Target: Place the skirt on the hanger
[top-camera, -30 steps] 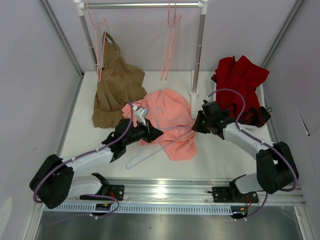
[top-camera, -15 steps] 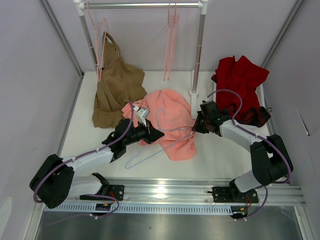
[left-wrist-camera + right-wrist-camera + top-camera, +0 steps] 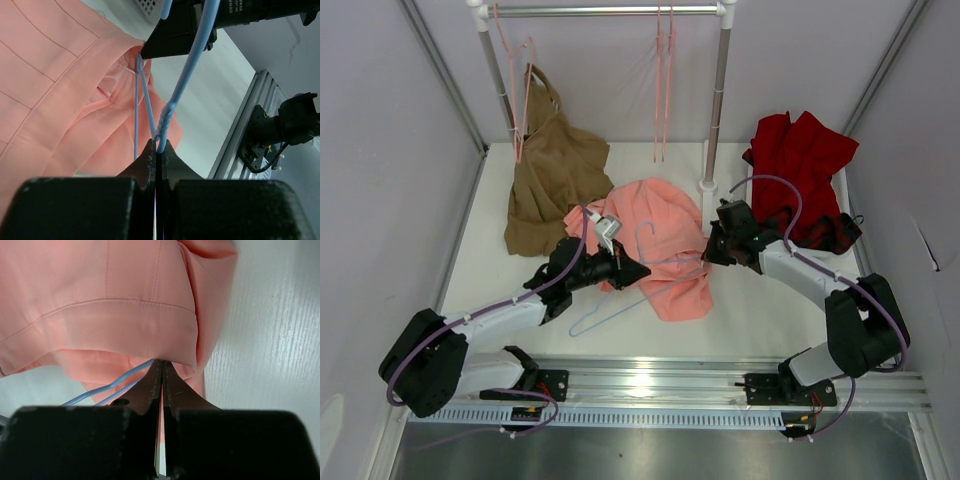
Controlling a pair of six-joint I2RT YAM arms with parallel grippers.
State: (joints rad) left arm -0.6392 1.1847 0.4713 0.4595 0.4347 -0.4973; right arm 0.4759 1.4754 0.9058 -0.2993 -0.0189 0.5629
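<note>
The salmon-pink skirt (image 3: 660, 235) lies crumpled at the table's middle. The light blue hanger (image 3: 605, 313) lies partly under and over it, with one end running into the fabric. My left gripper (image 3: 638, 270) is shut on the hanger's twisted neck (image 3: 165, 117) at the skirt's near-left edge (image 3: 60, 90). My right gripper (image 3: 708, 252) is shut on the skirt's waistband hem (image 3: 125, 325) at its right side. The blue wire (image 3: 115, 385) passes just left of the right fingertips, under the fabric.
A tan-brown garment (image 3: 550, 180) lies back left, under a clothes rack with pink hangers (image 3: 663, 80). The rack's right post (image 3: 715, 100) stands just behind the right gripper. A dark red garment (image 3: 800, 165) lies back right. A metal rail (image 3: 640, 380) runs along the near edge.
The right gripper has closed on the skirt's edge. The pink hangers on the rack have swung a little. The left arm has hardly moved.
</note>
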